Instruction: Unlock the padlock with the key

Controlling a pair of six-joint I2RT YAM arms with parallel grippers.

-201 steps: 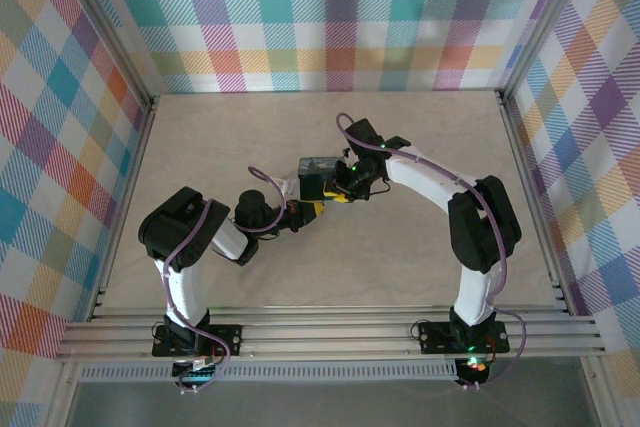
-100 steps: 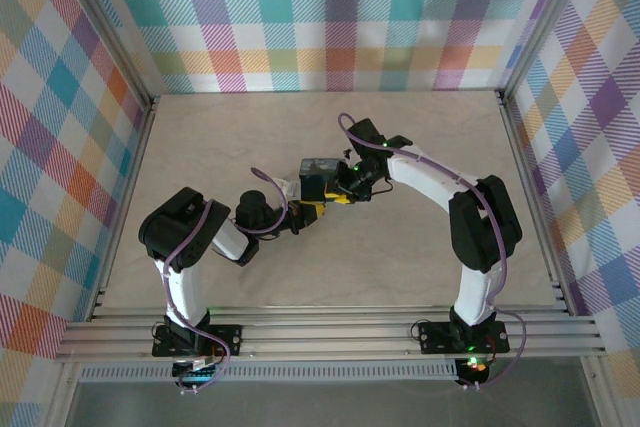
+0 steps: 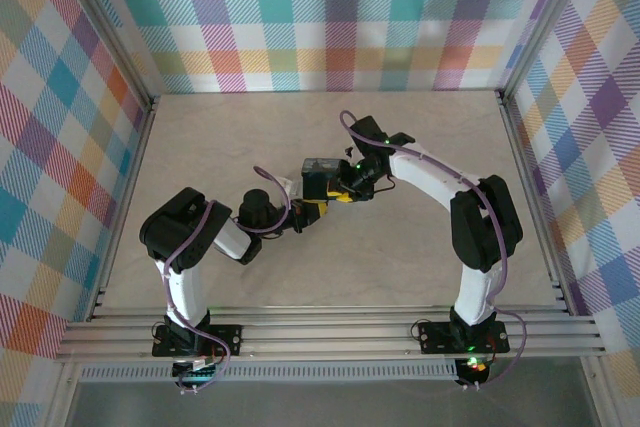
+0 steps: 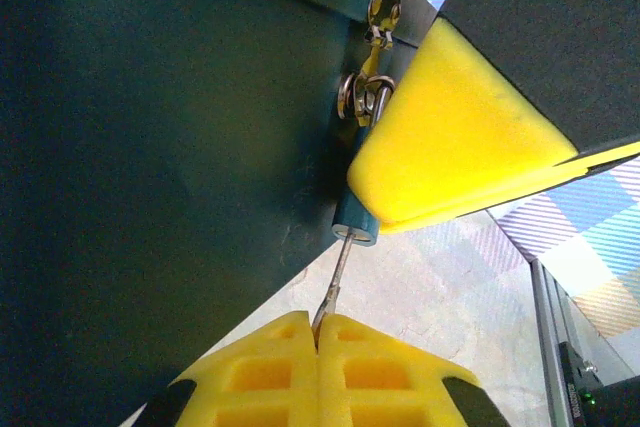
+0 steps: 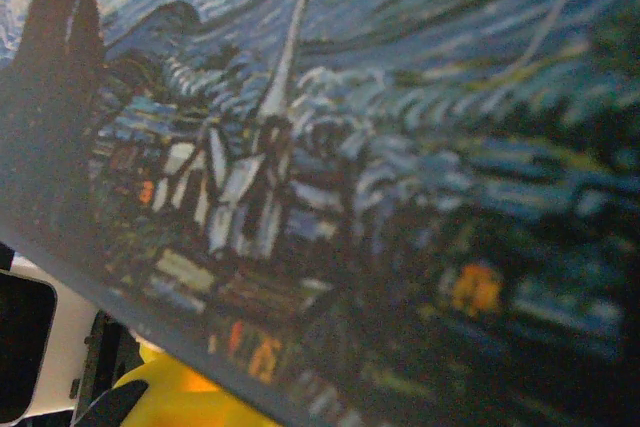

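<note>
Left wrist view has the job at its middle stage: the left pincer is pressed fully together on the thin steel key, whose tip sits in the bottom of the small blue padlock. The padlock hangs from the metal hasp on the side of the dark box, so it looks locked; whether the key is seated to full depth or has been turned I cannot tell. One yellow pad of the right pincer lies against the padlock's side, apparently steadying it, and that pincer is most likely gripping something, but how far it is open cannot be made out. From above, both arms meet at the box, which stands near the middle of the table. Left to do, as I judge it: turn the key and free the shackle.
</note>
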